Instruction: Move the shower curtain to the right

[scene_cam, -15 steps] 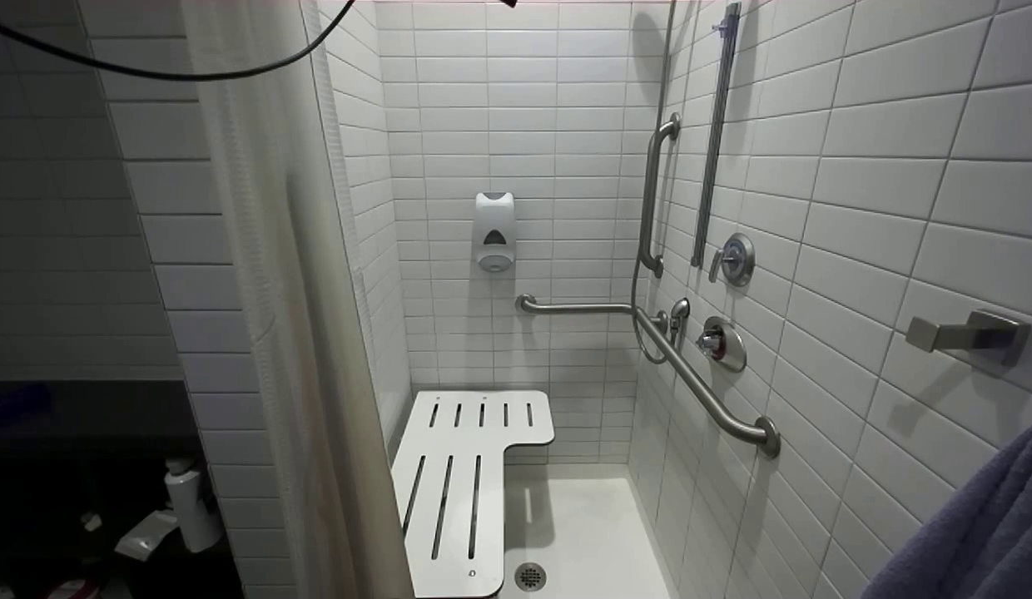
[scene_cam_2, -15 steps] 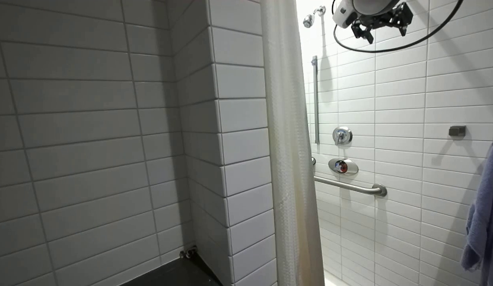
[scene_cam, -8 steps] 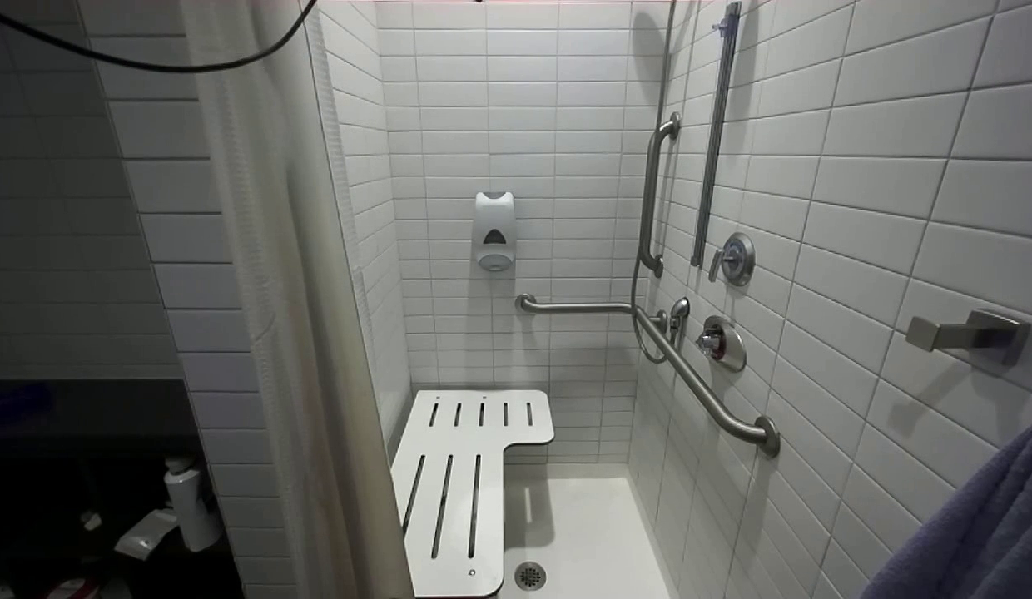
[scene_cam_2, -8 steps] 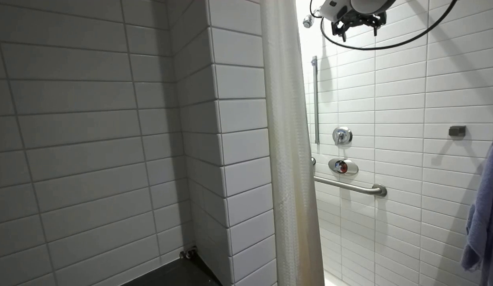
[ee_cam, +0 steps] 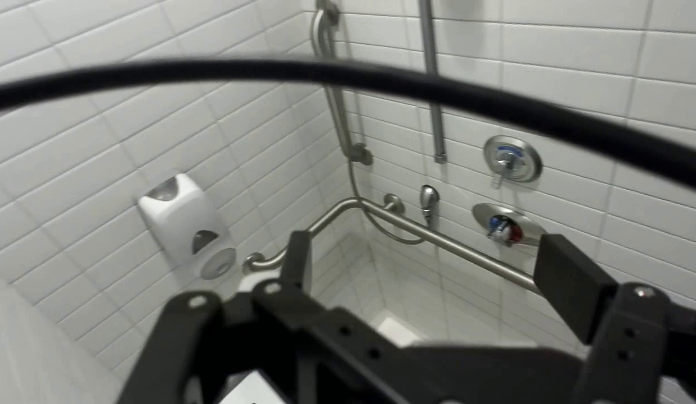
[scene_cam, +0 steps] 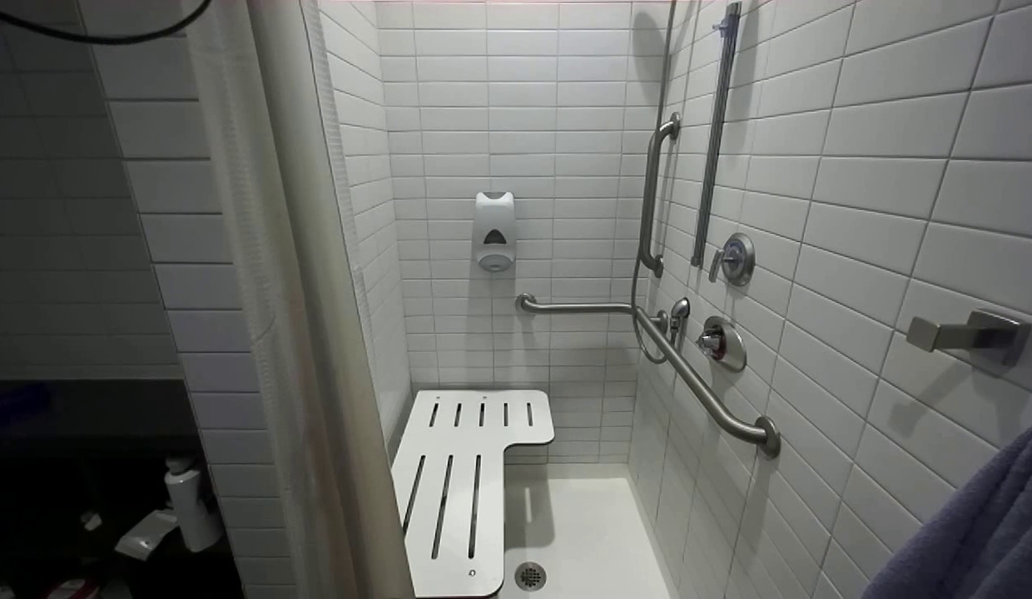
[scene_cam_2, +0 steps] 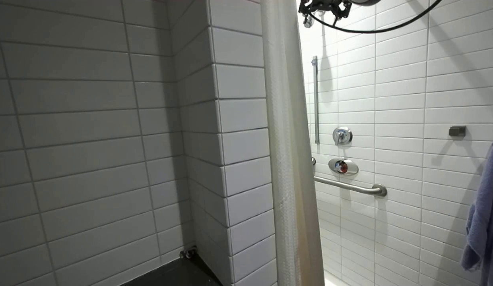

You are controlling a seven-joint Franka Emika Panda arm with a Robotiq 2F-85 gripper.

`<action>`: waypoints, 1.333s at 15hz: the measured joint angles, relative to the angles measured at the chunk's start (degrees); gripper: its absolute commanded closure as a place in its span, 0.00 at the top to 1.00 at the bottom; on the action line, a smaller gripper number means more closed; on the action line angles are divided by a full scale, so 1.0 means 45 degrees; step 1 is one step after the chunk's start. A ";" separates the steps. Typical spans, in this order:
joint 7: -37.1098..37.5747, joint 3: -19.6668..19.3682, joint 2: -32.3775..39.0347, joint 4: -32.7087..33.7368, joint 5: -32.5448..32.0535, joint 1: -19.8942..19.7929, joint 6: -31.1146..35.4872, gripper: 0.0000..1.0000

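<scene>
In an exterior view the shower curtain [scene_cam_2: 291, 139] runs top to bottom just left of the tool [scene_cam_2: 321, 18], jaws wide apart, so imo reach frame-left.

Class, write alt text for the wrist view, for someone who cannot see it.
An open black tool, holding nothing, stands before white-tiled walls. A black cable arcs across the view; beyond are a white dispenser at left and a bent metal grab bar.
</scene>
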 measured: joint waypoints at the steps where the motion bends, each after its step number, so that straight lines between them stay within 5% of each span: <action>1: -0.0228 -0.0051 -0.0050 -0.0124 0.0358 0.0084 0.0723 1.00; 7: -0.0889 -0.0381 -0.0561 -0.1733 0.2257 0.0730 0.5374 1.00; 12: -0.1331 -0.1543 -0.1817 -0.4064 0.2636 0.2977 0.8701 1.00; 15: -0.1423 -0.2195 -0.2421 -0.4762 0.2635 0.4239 0.9033 1.00; 20: -0.1433 -0.2273 -0.2566 -0.4883 0.2635 0.4331 0.9036 1.00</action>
